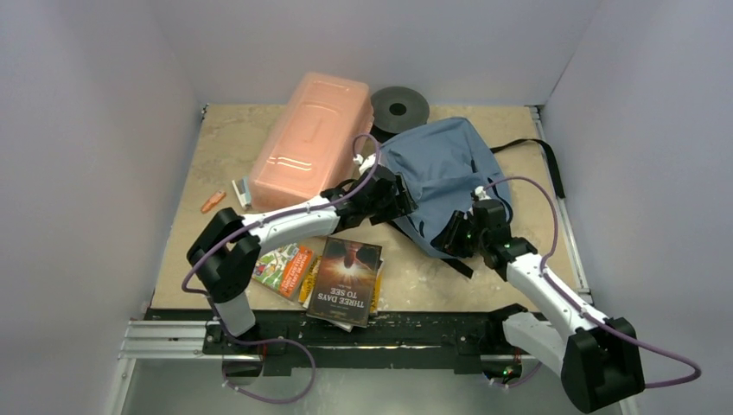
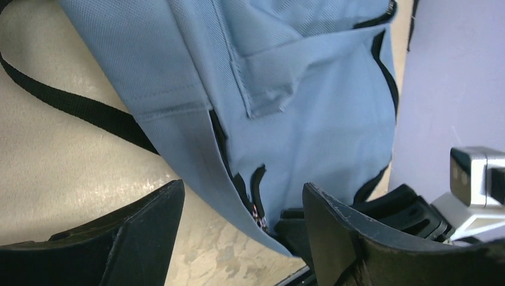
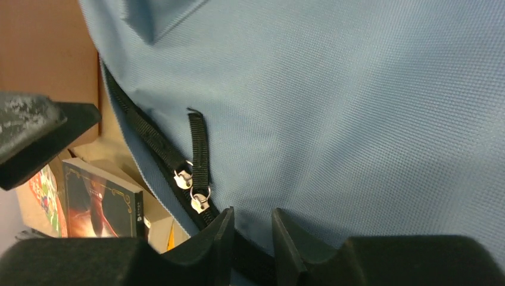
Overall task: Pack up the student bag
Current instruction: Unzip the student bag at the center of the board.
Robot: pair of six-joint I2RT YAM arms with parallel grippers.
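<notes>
The student bag, soft blue-grey fabric with black straps, lies on the table right of centre. My left gripper is at its near-left edge and stands open. In the left wrist view the bag hangs its corner and a zipper pull between the wide-apart fingers of that gripper, untouched. My right gripper is at the bag's near edge. In the right wrist view the bag fills the frame, and the gripper is nearly closed, its fingers still apart over fabric and black zipper band beside two metal zipper pulls.
A translucent pink box lies left of the bag, with a black disc behind. Books and a colourful booklet lie near the front edge. A small orange item sits at the left. A black strap trails right.
</notes>
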